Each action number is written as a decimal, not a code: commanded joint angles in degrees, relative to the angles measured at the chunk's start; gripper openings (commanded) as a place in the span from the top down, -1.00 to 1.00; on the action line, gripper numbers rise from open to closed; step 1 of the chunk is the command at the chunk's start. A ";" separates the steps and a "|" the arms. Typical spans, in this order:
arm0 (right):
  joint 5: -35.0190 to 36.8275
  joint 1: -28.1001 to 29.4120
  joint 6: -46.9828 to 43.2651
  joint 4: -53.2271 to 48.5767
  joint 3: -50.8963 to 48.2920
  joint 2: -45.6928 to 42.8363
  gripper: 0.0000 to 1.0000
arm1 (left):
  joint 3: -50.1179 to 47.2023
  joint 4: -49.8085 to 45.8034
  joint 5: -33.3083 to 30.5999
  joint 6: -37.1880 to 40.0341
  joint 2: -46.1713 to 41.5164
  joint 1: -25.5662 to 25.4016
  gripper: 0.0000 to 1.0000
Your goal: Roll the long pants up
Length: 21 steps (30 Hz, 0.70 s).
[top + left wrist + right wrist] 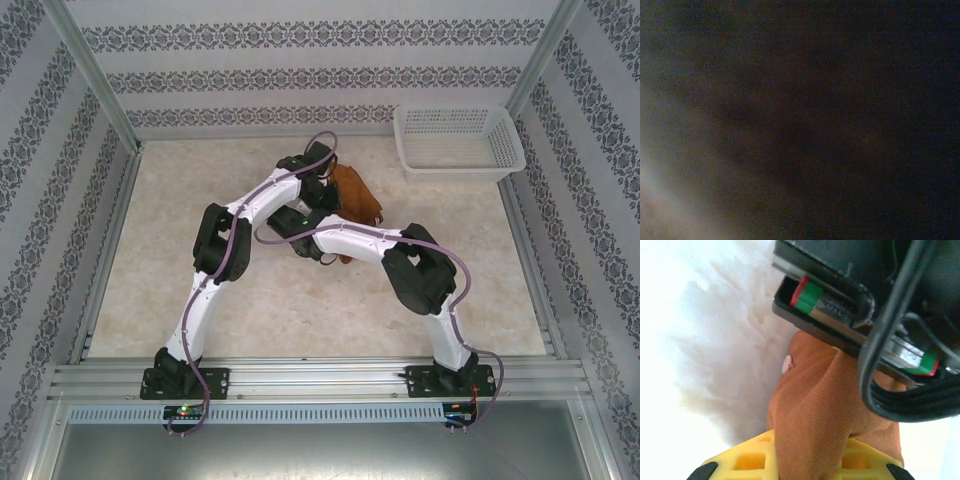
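While both arms (pixel 300 215) overlie the long pants (pixel 358 195), white basket (pixel 458 140) well apart.

Reaching forward and inward with left arm (pixel 200 300) and right arm (pixel 350 240), elbows bent outward. Clamping long pants (pixel 815 405) with right tool (pixel 807 465). Unable to read left tool (pixel 318 186) state.

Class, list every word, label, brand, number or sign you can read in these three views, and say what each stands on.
No text can be read.
Faint marks on the metal strip of the black housing: too blurred to read.
Pale button on the long pants: no lettering can be made out.
Left wrist view: too dark to read anything.
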 commanded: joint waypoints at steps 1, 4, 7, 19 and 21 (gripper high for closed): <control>-4.39 -9.15 5.71 -0.92 -5.24 -2.59 1.00 | -2.03 -9.62 6.40 -1.54 -5.29 0.28 1.00; -7.68 -10.17 8.40 -0.15 -8.71 -7.77 1.00 | -1.46 -8.18 6.71 -2.89 -5.50 1.35 -0.51; -12.18 -11.02 12.91 0.62 -11.73 -13.08 1.00 | 1.82 -8.13 4.44 -4.87 -5.45 3.54 -1.00; -49.17 -30.06 29.01 11.08 -20.16 -20.73 1.00 | 8.70 -10.47 4.87 -5.26 -5.06 8.39 -1.00; -56.20 -32.77 30.97 12.76 -20.13 -18.89 1.00 | 6.30 -8.88 5.97 -5.92 -5.58 8.42 -1.00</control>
